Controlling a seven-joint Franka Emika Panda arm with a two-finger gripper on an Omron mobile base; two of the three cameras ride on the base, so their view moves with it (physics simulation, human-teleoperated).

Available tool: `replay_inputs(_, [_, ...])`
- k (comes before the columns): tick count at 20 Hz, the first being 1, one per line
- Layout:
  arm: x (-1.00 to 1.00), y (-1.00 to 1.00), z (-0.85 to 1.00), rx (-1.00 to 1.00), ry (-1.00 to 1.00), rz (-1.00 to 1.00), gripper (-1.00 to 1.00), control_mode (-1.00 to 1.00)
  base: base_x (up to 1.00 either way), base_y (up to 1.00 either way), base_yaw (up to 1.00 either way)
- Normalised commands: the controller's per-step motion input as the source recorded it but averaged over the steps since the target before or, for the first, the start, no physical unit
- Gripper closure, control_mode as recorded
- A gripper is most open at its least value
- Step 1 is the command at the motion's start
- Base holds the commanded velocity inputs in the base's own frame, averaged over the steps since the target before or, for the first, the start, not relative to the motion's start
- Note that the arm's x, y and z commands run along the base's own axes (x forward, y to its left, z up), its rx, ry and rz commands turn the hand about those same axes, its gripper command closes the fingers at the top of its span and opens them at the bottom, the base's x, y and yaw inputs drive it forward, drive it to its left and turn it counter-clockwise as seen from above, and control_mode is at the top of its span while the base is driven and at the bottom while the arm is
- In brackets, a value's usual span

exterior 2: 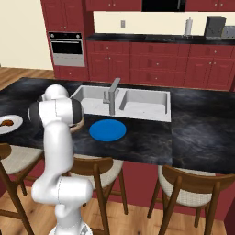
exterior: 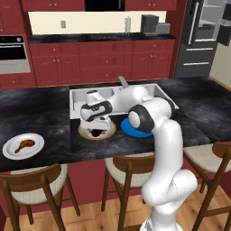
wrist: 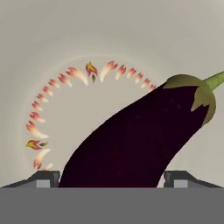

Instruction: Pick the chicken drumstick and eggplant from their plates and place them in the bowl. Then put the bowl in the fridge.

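bowl [exterior: 85,131]: eggplant [wrist: 131,144] fills middle | sink [exterior: 79,97] behind | blue plate [exterior 2: 107,130] beside

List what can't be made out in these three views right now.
- Left base view: the arm's wrist covers most of the bowl; whether the eggplant touches the fingers is hidden.
- Right base view: the arm hides the bowl; white plate cut by the left edge.
- Hand view: eggplant's lower end is cut off at the bottom; gripper contact unclear.

Even, soft rendered light, faint shadows, slightly blurry, no glare.
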Motion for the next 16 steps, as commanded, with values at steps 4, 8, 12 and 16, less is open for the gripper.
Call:
replay_inputs(4, [-0.14, 0.00, 0.20, 0.00, 0.00, 0.00, -1.00, -1.00, 0.00, 0.00, 0.00])
replay_inputs(8, [-0.29, 0.00, 0.33, 0.02, 0.00, 0.00, -1.00, -1.00, 0.00, 0.00, 0.00])
replay_inputs(12, [-0.52, 0.00, 0.37, 0.04, 0.00, 0.00, -1.00, -1.00, 0.00, 0.00, 0.00])
replay_inputs(16, [-0.60, 0.00, 0.34, 0.03, 0.00, 0.00, -1.00, -1.00, 0.00, 0.00, 0.00])
